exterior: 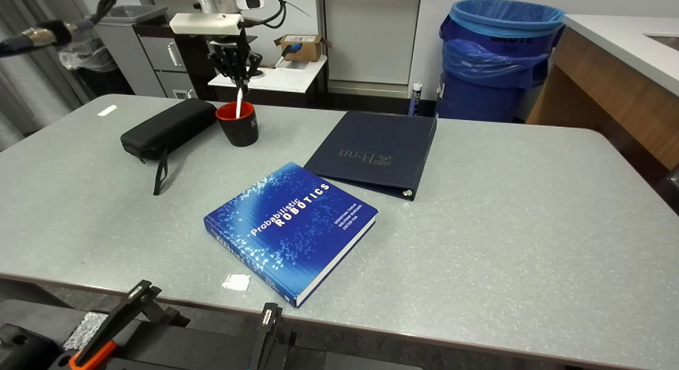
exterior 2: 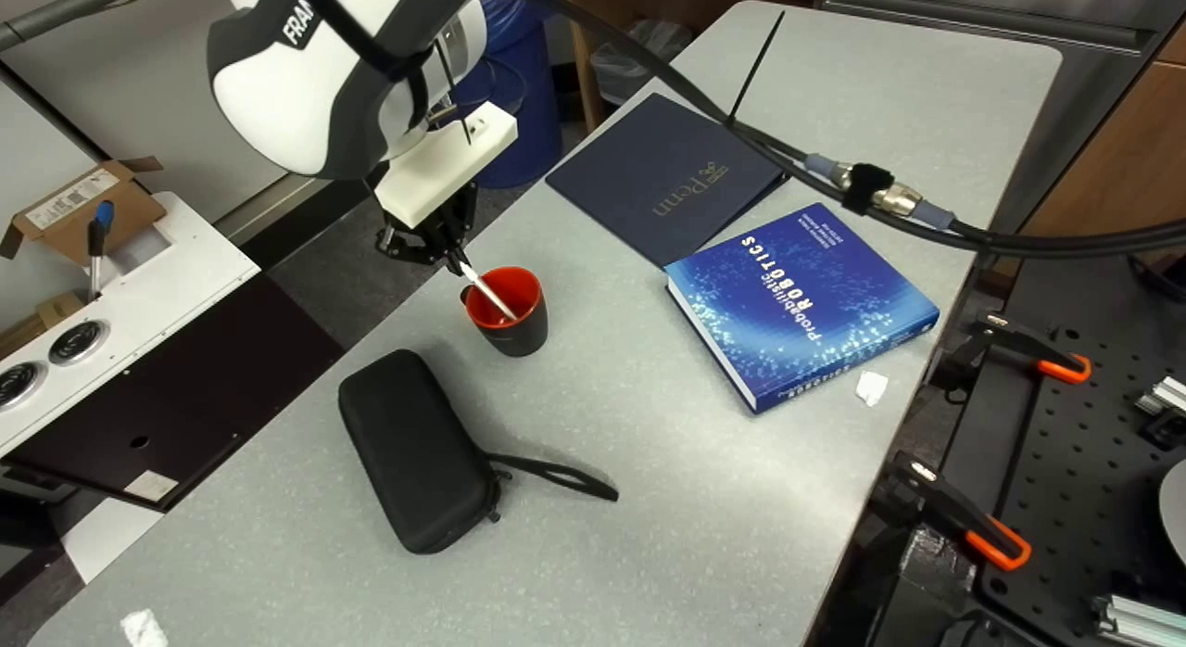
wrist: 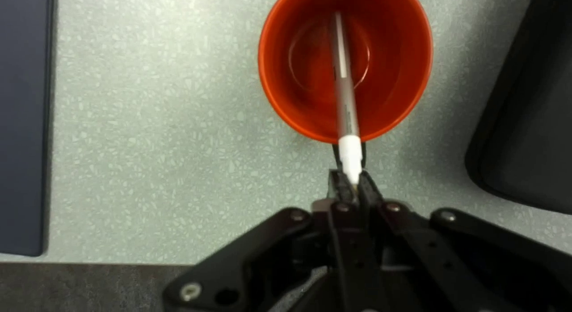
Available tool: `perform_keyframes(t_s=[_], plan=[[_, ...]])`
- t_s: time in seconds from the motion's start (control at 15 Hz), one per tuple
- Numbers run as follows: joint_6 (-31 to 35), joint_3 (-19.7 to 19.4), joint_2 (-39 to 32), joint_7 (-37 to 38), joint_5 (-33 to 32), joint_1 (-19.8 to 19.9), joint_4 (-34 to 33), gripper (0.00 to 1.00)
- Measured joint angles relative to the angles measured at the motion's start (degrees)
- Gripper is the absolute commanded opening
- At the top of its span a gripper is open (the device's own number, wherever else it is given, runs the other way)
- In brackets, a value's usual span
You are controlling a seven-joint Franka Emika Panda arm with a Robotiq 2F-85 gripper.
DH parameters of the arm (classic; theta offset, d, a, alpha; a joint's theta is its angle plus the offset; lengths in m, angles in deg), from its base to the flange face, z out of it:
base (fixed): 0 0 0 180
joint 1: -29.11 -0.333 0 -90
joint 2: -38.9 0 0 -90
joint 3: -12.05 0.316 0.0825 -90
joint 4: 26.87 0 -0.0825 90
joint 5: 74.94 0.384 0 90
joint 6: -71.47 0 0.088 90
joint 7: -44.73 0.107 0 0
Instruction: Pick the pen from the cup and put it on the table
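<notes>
Right of the zip case point(exterior: 168, 127), near the far edge of the bench point(exterior: 504, 227), here's the hand point(exterior: 241, 88) pinching the silver pen point(exterior: 238, 104) slanting from the black mug point(exterior: 240, 132), and drawing along that line should free it cleanly!

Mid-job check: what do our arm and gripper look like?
The arm is white with black sections; a dark label starts FRAN, part hidden. A cream block tops the black, linked-bar gripper, dotted with silver screws. A black cable with silver connectors trails nearby.
</notes>
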Motion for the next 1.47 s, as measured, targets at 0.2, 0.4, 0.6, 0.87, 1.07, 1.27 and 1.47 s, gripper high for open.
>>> perform_keyframes(t_s=[0.2,0.4,0.6,0.87,1.07,1.27,1.47], plan=[[-0.68,-0.28,1.62,0.04,0.07,0.8,0.07,0.01],[-3.76,-0.03,5.7,-0.2,1.52,2.47,0.54,0.0],[-9.75,-0.03,9.56,-0.43,3.21,4.52,0.76,0.0],[-20.89,-1.72,9.28,-0.4,2.62,5.51,0.4,0.0],[-26.75,-2.14,4.95,0.01,1.8,5.5,-0.7,0.0],[-28.39,-2.38,-1.11,1.87,1.06,5.14,-3.57,0.0],[-28.38,-3.9,-6.06,6.69,-0.1,4.33,-7.41,0.0]])
